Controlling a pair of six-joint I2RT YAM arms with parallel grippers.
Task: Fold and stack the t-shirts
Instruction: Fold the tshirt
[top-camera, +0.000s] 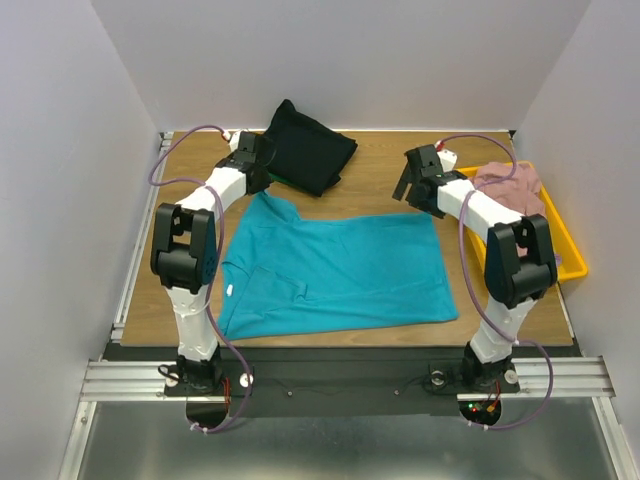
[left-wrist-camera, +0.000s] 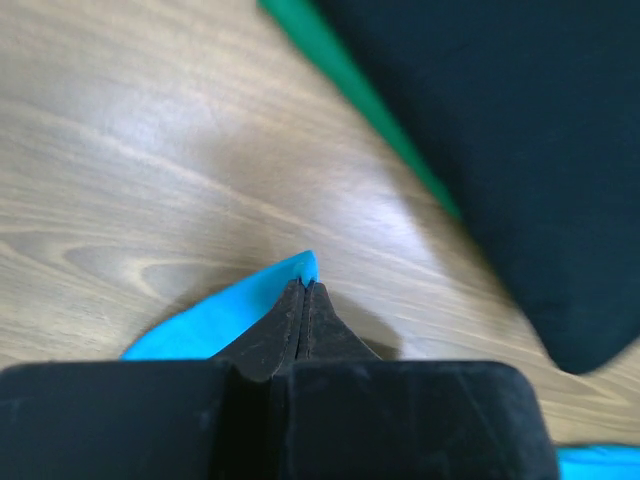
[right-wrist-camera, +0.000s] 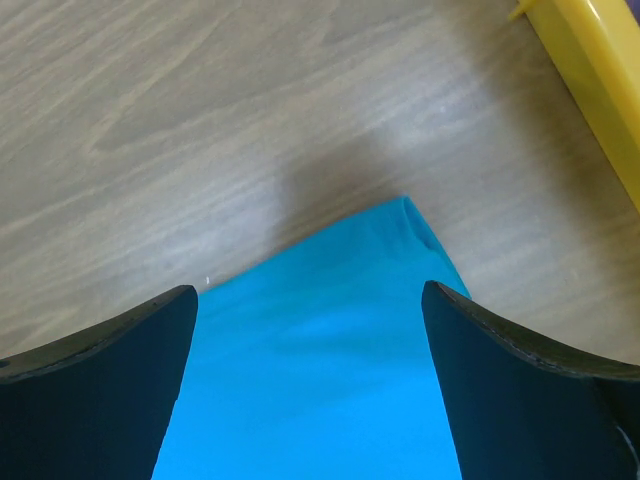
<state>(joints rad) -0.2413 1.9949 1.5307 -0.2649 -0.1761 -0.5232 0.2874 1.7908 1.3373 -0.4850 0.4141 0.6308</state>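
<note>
The teal t-shirt (top-camera: 335, 270) lies spread flat across the middle of the bench (top-camera: 380, 185), its collar toward 9 o'clock. The left end effector (left-wrist-camera: 303, 290) is at the shirt's 11 o'clock corner, its fingers pressed fully together with a tip of teal cloth pinched between them. Just beyond it, at 12 o'clock, sits a folded black t-shirt (top-camera: 305, 150) with the edge of a green t-shirt (left-wrist-camera: 345, 70) showing under it; this pile lies close to the gripped corner but does not touch it. The right end effector (right-wrist-camera: 308, 290) hangs over the shirt's 1 o'clock corner, spread wide and holding nothing. At 3 o'clock a yellow tray (top-camera: 570, 250) holds a crumpled dusty pink t-shirt (top-camera: 510, 185), the tray's wall near the right arm.
</note>
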